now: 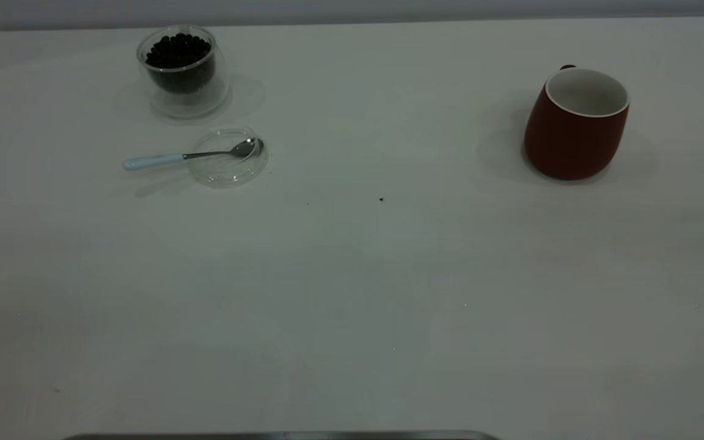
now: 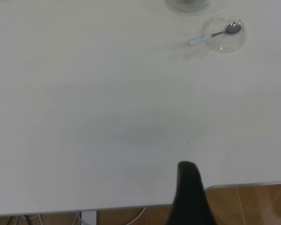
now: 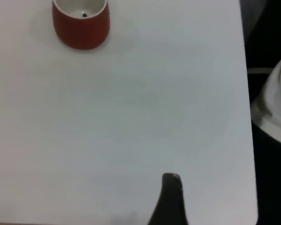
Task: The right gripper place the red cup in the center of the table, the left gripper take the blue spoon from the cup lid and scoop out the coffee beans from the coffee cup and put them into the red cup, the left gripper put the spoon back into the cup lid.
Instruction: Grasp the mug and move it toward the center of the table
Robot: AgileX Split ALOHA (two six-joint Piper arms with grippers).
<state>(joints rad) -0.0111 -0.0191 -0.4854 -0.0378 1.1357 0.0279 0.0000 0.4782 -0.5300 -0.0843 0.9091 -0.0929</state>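
Observation:
The red cup (image 1: 575, 125) stands upright at the table's far right, handle turned away; it also shows far off in the right wrist view (image 3: 81, 26). At the far left stands the coffee cup (image 1: 182, 67), heaped with coffee beans (image 1: 179, 51). Just in front of it lies the cup lid (image 1: 228, 157), and the blue spoon (image 1: 187, 156) rests with its bowl in the lid and its pale handle sticking out to the left. The left gripper (image 2: 189, 187) hangs over the table's near edge, far from the spoon (image 2: 215, 35) and lid (image 2: 227, 37). The right gripper (image 3: 171, 194) is well short of the red cup. Neither gripper appears in the exterior view.
The white table (image 1: 352, 275) stretches wide between the two cups, with tiny dark specks (image 1: 381, 199) near the middle. A metal strip (image 1: 278, 436) runs along the near edge. The table's side edge (image 3: 246, 117) borders dark space in the right wrist view.

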